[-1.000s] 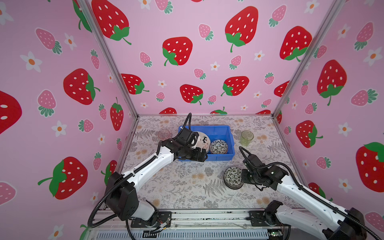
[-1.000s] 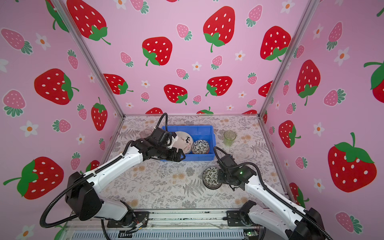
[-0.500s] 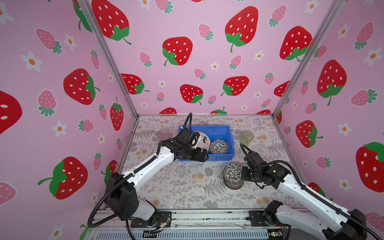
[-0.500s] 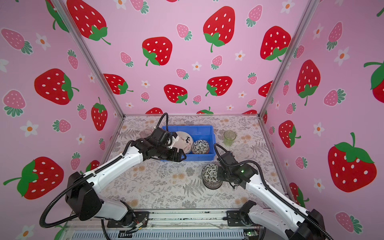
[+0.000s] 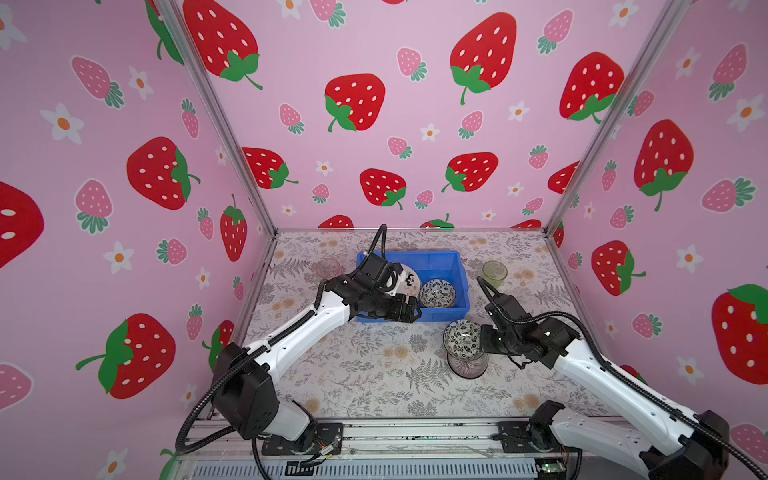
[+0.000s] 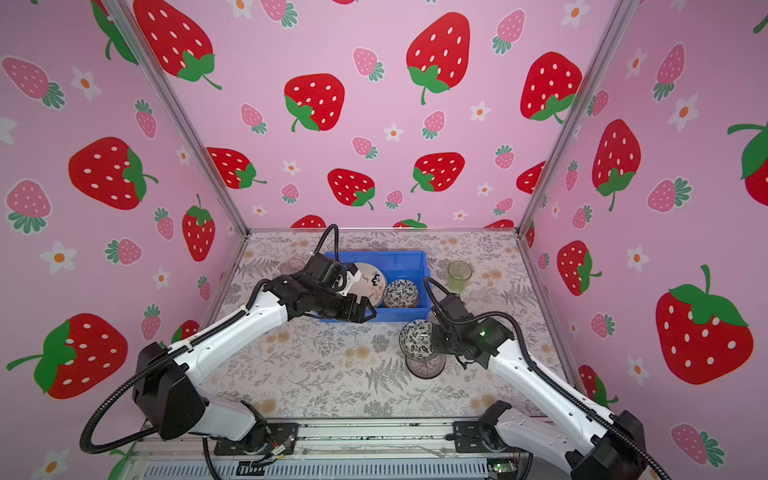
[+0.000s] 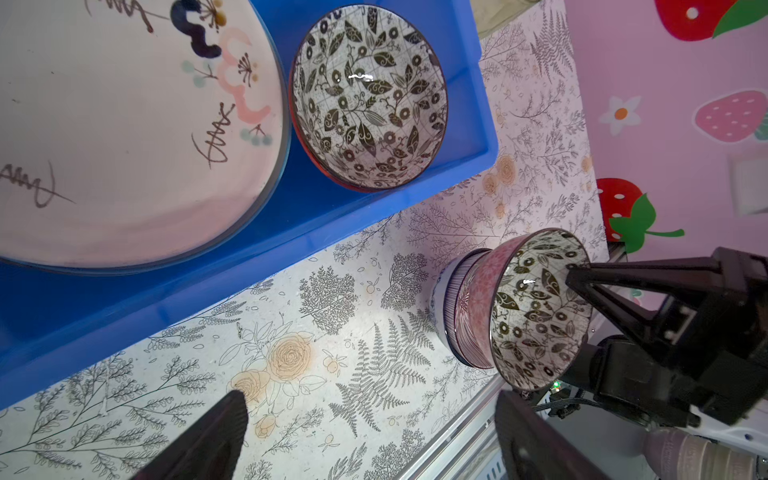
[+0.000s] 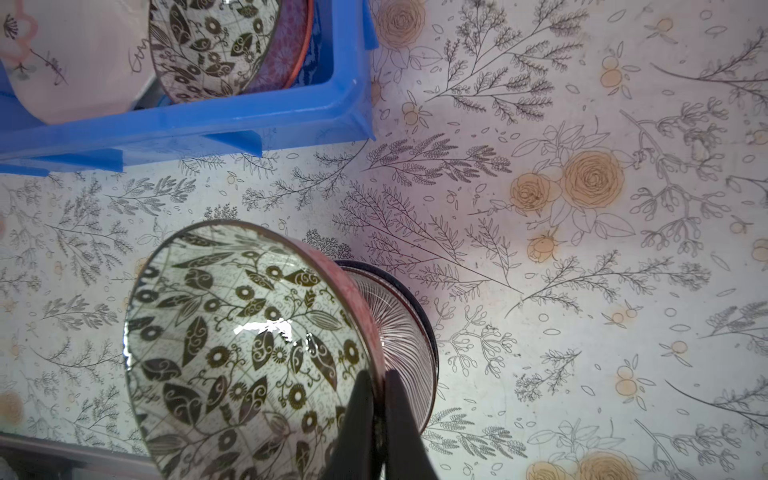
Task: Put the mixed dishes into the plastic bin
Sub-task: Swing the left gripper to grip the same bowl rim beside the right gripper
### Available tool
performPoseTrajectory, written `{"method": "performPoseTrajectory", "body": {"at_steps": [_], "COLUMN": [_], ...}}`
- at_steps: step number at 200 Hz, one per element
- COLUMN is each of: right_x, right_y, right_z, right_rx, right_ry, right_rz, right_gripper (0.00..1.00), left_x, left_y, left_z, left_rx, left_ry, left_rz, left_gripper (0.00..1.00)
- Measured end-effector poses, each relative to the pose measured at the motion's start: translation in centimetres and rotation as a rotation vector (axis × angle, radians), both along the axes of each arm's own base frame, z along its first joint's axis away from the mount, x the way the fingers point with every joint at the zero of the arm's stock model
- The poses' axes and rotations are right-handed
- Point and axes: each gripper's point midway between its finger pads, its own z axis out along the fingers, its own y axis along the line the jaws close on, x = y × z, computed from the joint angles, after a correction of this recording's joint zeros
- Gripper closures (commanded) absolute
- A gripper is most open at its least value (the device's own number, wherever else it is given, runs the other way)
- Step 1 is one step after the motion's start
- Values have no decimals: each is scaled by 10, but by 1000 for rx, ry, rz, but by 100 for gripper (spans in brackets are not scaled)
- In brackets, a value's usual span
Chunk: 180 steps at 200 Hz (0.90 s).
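One plate (image 7: 124,124), one leafy bowl (image 7: 368,99) in blue bin (image 7: 208,257); right pincer (image 8: 378,374) clamps pink bowl (image 8: 249,353); left pincer (image 7: 370,399) gapes.

One bin (image 5: 432,266) is counted, and one plate (image 7: 124,124). Three bowls are made out for certain: a binned bowl (image 5: 437,293), a pink bowl (image 5: 462,340) and a striped bowl (image 5: 467,368) (whether more are nested under the binned or the striped one cannot be told). Two cups are seen, a green cup (image 5: 494,272) and a pink cup (image 5: 328,268). Two arms are counted, a left arm (image 5: 307,328) and a right arm (image 5: 602,374).
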Motion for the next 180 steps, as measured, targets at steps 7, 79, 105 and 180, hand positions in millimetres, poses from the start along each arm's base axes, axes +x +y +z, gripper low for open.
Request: {"method": "performPoseTrajectory", "body": {"at_steps": [7, 79, 105, 180], "right_x": [1, 6, 9, 17], "right_y": [1, 13, 21, 49], "right_z": [1, 3, 6, 9], "right_rx": [0, -3, 4, 31], "right_ry": [-1, 9, 4, -20], "right_rz": [3, 56, 80, 161], "right_gripper": [100, 100, 100, 100], "left_x": [-2, -39, -47, -51], "left_y": [-2, -39, -46, -50], "left_z": [-1, -22, -24, -31], "left_rx": [3, 72, 83, 119], "left_ry": [4, 49, 57, 59], "left_rz": [-1, -30, -14, 48], "left_gripper": [4, 4, 7, 16]}}
